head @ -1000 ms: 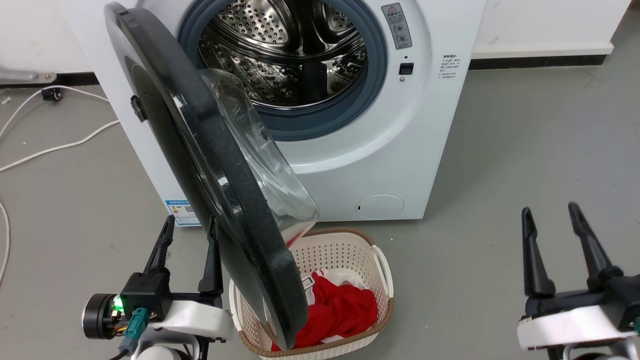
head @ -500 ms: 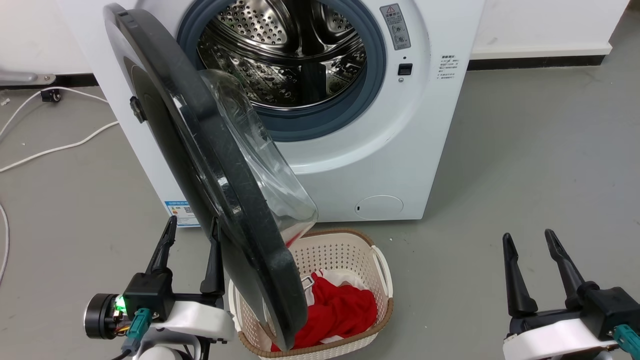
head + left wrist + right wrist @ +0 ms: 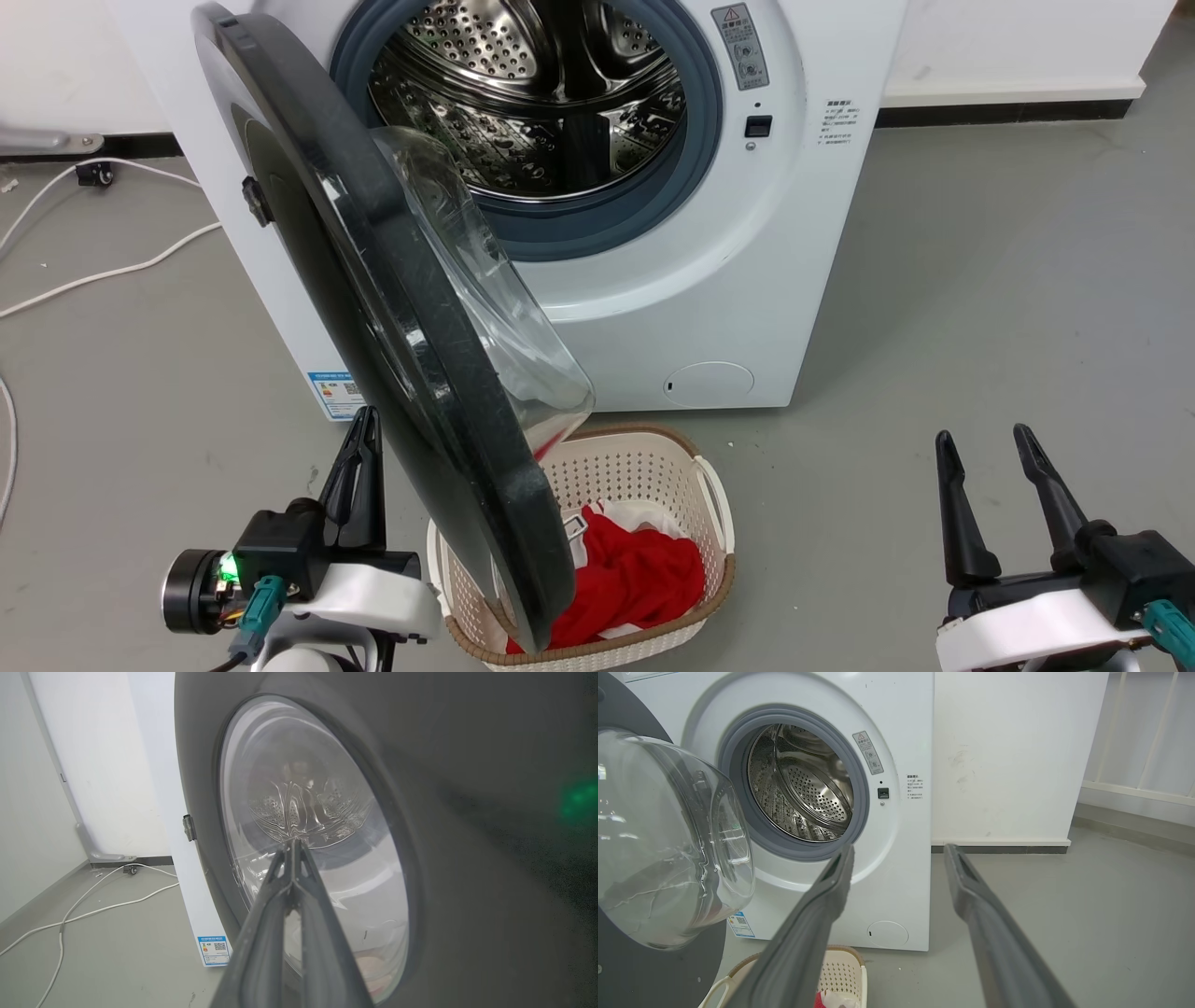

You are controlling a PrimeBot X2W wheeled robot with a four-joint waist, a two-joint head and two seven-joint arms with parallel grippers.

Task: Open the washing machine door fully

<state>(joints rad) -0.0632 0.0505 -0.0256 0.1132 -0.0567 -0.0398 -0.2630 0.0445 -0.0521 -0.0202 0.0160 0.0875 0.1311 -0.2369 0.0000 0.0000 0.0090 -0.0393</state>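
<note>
The washing machine door (image 3: pixel 373 280) is a big round black disc with a clear glass bowl (image 3: pixel 485 308), hinged at the machine's left and swung roughly halfway out, edge-on toward me. My left gripper (image 3: pixel 366 425) is shut, fingers pressed together, just left of the door's outer face near its lower part. In the left wrist view the shut left gripper (image 3: pixel 293 843) points at the door's (image 3: pixel 467 835) glass window from outside. My right gripper (image 3: pixel 985 439) stands open at the lower right, away from the machine. The right wrist view has the right gripper (image 3: pixel 899 851) open, facing the drum (image 3: pixel 803 784) and the door's bowl (image 3: pixel 668 835).
A white laundry basket (image 3: pixel 653 467) with red and white clothes sits on the floor under the door's lower edge. White cables (image 3: pixel 103 271) run over the grey floor at the left. A white wall (image 3: pixel 1008 742) stands right of the machine, with bare floor in front of it.
The left gripper's fingers have closed together and shifted slightly right toward the door. The right gripper dropped lower and a little left early on, then held still. The door has not moved.
</note>
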